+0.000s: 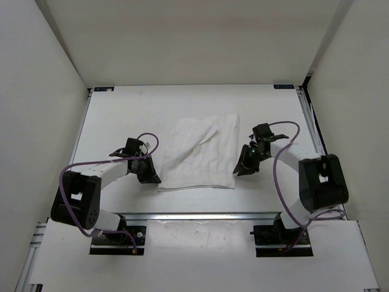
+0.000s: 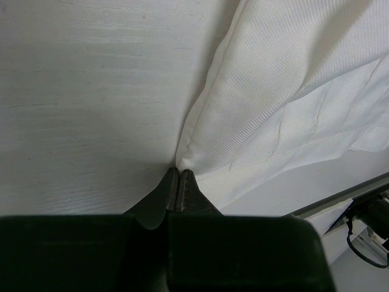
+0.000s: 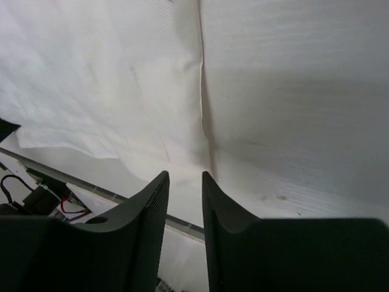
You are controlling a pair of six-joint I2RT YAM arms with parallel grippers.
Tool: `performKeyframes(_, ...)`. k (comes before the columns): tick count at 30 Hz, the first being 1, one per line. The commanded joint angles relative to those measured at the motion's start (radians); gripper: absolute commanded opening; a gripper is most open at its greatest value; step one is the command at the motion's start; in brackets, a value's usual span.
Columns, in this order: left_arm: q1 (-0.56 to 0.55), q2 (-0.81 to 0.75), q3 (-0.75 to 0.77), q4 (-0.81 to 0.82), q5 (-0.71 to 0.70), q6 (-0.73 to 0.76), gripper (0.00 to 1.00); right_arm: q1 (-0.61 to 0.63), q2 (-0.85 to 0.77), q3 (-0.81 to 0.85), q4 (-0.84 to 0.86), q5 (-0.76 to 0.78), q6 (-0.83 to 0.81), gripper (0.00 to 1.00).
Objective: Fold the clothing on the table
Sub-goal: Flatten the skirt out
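The clothing (image 1: pixel 200 155), a thin, creamy-white piece of creased fabric, lies spread in the middle of the large flat white table (image 1: pixel 121 115). One flap is already turned over diagonally across its far half. Its near edge runs parallel to the silver aluminium rail (image 1: pixel 200 215) at the table's near side, a little way in from it.

The left pincer (image 2: pixel 177 182) sits low at the near-left corner of the clothing. Its black fingers are pressed together, and the corner of the fabric runs straight into their tips. From the wrist view it looks clamped on that corner, with the hem bunched and raised slightly off the table. Holding the very corner makes sense, since it lets the whole left edge be carried over without dragging the rest.

The right pincer (image 3: pixel 185 179) hangs over the near-right part of the clothing, just above the right hem, with its fingers a narrow gap apart and nothing gripped. The hem line runs down toward that gap, so the pincer seems lined up to take the matching corner.

My guess is that the fold needs both near corners held before anything is lifted. The right pincer has to go lower and close on the fabric alone. The risks are that it pinches only the top layer, or that the cloth is pulled askew if one side rises first.
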Motion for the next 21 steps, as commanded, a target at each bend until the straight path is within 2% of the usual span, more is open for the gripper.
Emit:
performKeyframes(1,0.008,0.0,-0.01,-0.004,-0.018,0.016,0.0,-0.048,-0.136,-0.013,-0.069,0.069,-0.043,0.35)
performKeyframes(4,0.002,0.006,-0.013,0.005,-0.022,0.019,0.0,-0.072,-0.167,-0.074,-0.079,0.066,-0.049,0.39)
performKeyframes(8,0.0,0.012,-0.011,0.002,-0.021,0.021,0.0,-0.045,-0.167,-0.143,-0.027,0.027,-0.03,0.39)
performKeyframes(16,-0.006,0.017,-0.001,-0.001,-0.027,0.025,0.0,0.021,-0.05,-0.128,0.153,-0.058,0.012,0.39)
performKeyframes(21,-0.005,0.02,-0.008,-0.004,-0.034,0.025,0.0,0.047,0.051,-0.102,0.178,-0.062,0.001,0.36)
